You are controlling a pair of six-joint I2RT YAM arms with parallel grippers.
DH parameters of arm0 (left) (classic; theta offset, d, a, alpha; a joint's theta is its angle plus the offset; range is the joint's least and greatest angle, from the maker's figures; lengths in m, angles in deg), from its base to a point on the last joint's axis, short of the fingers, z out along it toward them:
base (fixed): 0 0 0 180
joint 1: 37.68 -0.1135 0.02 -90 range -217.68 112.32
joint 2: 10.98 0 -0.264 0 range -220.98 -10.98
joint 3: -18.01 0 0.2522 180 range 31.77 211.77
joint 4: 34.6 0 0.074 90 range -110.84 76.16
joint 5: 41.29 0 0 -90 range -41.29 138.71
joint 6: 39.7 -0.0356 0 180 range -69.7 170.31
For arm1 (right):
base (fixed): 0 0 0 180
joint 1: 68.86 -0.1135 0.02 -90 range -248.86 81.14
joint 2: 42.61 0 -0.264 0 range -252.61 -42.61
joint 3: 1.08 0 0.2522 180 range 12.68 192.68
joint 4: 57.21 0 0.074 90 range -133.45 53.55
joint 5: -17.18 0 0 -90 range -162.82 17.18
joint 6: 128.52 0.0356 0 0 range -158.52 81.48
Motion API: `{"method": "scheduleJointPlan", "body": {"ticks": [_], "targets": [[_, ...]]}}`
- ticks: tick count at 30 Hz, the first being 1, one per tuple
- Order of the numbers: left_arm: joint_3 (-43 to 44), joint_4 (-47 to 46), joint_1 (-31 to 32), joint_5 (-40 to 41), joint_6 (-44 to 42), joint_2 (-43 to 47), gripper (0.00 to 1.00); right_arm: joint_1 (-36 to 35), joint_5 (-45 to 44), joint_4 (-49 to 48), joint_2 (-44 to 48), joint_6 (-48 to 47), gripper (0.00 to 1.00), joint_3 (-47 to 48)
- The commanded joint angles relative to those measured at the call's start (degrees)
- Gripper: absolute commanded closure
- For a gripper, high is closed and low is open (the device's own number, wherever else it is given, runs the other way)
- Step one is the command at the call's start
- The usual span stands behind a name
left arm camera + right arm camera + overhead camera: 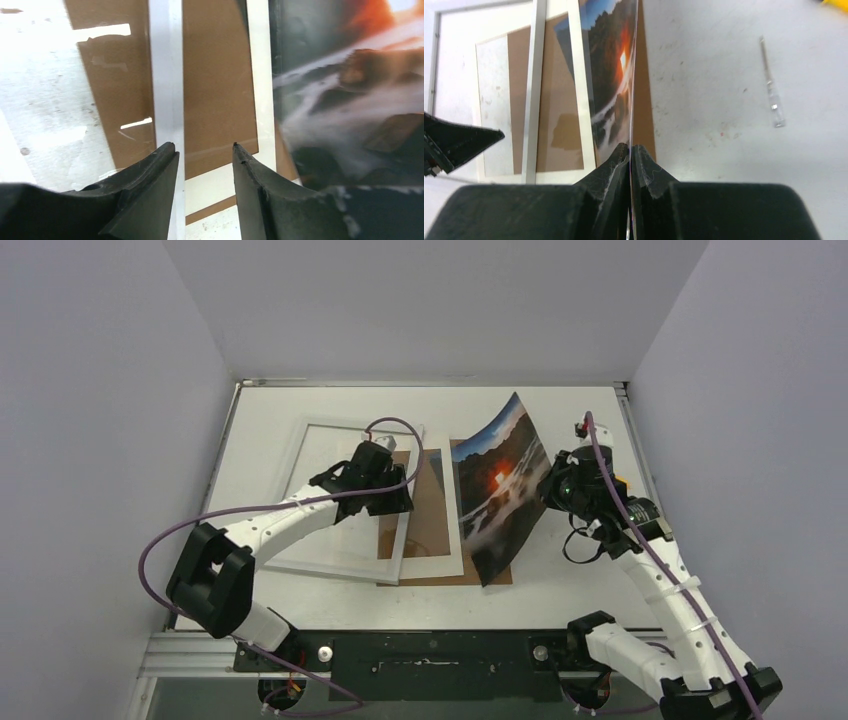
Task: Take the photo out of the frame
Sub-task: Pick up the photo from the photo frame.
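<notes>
The photo (500,480) is out of the frame (350,425). It stands on edge and bowed, pinched at the middle of its right long edge by the right gripper (553,488). In the right wrist view that gripper's fingers (616,165) are pressed together on the sheet, which runs straight ahead of them, seen almost edge-on. The photo's long axis runs from the near side of the table to the far side, across the line of the pincer. Its near bottom corner seems to rest on the brown backing board (432,500), though I cannot tell for sure.

Beyond the photo, on its picture side, a white mat (452,540) lies flat on the board. Further left is the frame, well apart from the right pincer.

The left gripper (393,498) hovers over the frame's right rail (166,75). Its fingers (150,190) are spread, with the rail showing in the gap and nothing pinched. It is the nearer arm to the frame and the right arm is nearer to the print.

The frame holds no print. A sheen across its opening suggests a pane, but that is uncertain.

To the right of the right pincer, a small clear rod (771,85) lies on the table.

I judge that what remains is to carry the print rightward and lay it down flat.
</notes>
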Motion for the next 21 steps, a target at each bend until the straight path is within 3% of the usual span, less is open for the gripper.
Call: {"method": "scheduleJointPlan", "body": {"ticks": [1,5,16,18,21], "targets": [[-0.85,1.23,-1.22,3.68,-0.73,3.66,0.50,0.52,-8.54,3.53,1.53,-2.32,0.95,7.37],[1.15,3.92,0.45,7.35,-1.34,0.90,0.40,0.54,-14.01,5.55,1.51,-3.30,0.95,12.07],[11.29,12.00,6.35,16.91,-1.96,-13.32,0.42,0.54,-21.21,4.89,6.55,-4.25,0.95,15.98],[12.49,12.97,6.48,17.11,-1.72,-15.44,0.46,0.52,-21.99,4.34,7.70,-4.64,0.95,16.56],[13.87,14.18,6.47,17.10,-1.40,-17.57,0.61,0.53,-23.00,4.13,8.53,-5.13,0.95,17.20]]}}
